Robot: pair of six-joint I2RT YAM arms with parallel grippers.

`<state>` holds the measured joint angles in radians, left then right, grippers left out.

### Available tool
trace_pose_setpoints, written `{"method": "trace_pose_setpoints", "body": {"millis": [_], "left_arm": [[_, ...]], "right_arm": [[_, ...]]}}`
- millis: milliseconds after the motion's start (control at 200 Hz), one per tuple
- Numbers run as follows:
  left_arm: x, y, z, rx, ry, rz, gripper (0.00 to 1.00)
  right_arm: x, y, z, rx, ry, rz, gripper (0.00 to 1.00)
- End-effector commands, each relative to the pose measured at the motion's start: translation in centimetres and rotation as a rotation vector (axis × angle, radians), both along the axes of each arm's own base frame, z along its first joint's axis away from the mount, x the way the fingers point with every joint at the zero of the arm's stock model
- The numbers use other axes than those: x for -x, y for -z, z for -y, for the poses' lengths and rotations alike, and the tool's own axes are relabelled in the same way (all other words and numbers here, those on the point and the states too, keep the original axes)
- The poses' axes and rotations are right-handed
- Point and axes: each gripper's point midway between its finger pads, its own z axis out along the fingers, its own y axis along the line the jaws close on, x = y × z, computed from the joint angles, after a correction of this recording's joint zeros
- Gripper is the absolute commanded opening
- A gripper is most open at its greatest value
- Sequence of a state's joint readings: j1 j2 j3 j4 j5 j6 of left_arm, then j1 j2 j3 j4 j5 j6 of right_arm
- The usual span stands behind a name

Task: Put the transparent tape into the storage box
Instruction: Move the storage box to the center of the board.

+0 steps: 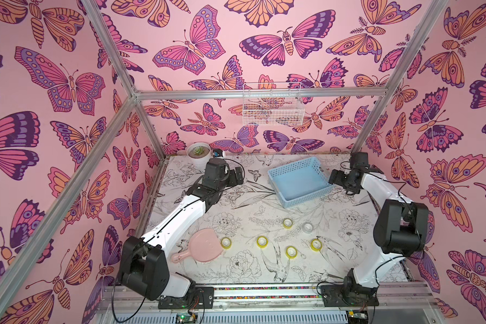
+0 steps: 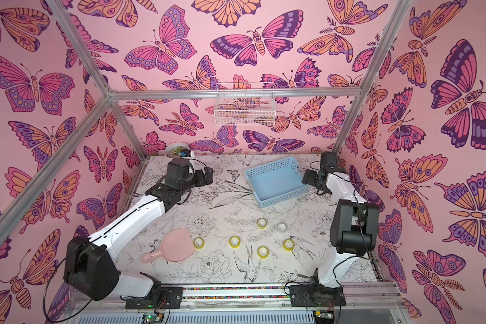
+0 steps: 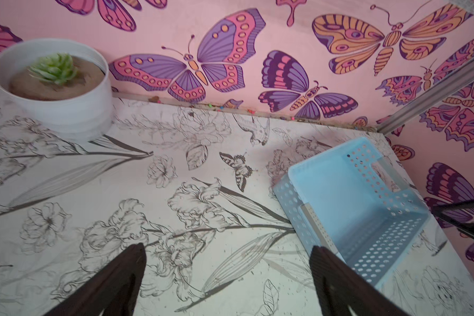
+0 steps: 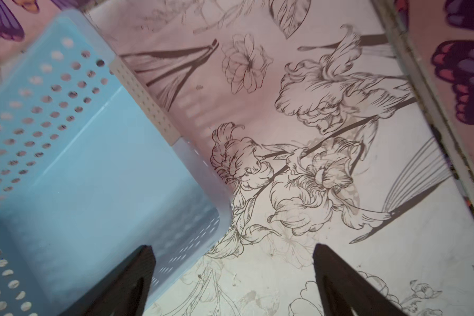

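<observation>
Six transparent tape rolls (image 1: 262, 241) lie flat on the table (image 1: 236, 202), apart from the empty storage box (image 1: 300, 182), on its arm-base side. Left claw (image 3: 228, 246) and right claw (image 4: 233, 245) flank the box, both wide open, holding nothing. The rolls look light, stiff and slick: pinch one ring wall, a finger through the core.

The table (image 1: 242, 207), covered in a black-and-white flower print, carries a light blue storage box (image 1: 310, 196) toward its far right corner and a white plant pot (image 1: 197, 160) in the far left corner. Nearer the front edge, six tape rolls (image 1: 262, 241) lie flat and apart, with a pink hand mirror (image 1: 205, 248) just beside the leftmost one.
</observation>
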<state>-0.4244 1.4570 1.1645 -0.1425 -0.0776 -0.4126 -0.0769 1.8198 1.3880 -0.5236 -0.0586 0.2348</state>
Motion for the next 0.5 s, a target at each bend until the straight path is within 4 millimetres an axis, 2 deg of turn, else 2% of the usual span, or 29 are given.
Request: {"method": "trace_pose_setpoints", "body": {"millis": [0,135,210,346,496], "left_arm": [[0.2,0.7,1.8,0.063,0.022,-0.055,1.00],[0.0,1.8,3.0,0.071,0.040,-0.086,1.00],[-0.2,2.1,3.4,0.075,0.048,-0.094,1.00],[-0.6,2.7,4.0,0.079,0.050,-0.111,1.00],[-0.8,3.6,4.8,0.097,0.052,-0.137,1.00]], "right_arm": [[-1.0,-0.2,-0.5,-0.002,-0.081,0.002,0.96],[-2.0,1.0,-0.7,0.000,-0.120,-0.011,0.94],[-2.5,1.5,-0.8,-0.001,-0.134,-0.012,0.90],[-3.0,2.6,-1.2,-0.022,-0.160,-0.018,0.73],[-3.1,3.3,-1.9,-0.022,-0.177,-0.029,0.62]]}}
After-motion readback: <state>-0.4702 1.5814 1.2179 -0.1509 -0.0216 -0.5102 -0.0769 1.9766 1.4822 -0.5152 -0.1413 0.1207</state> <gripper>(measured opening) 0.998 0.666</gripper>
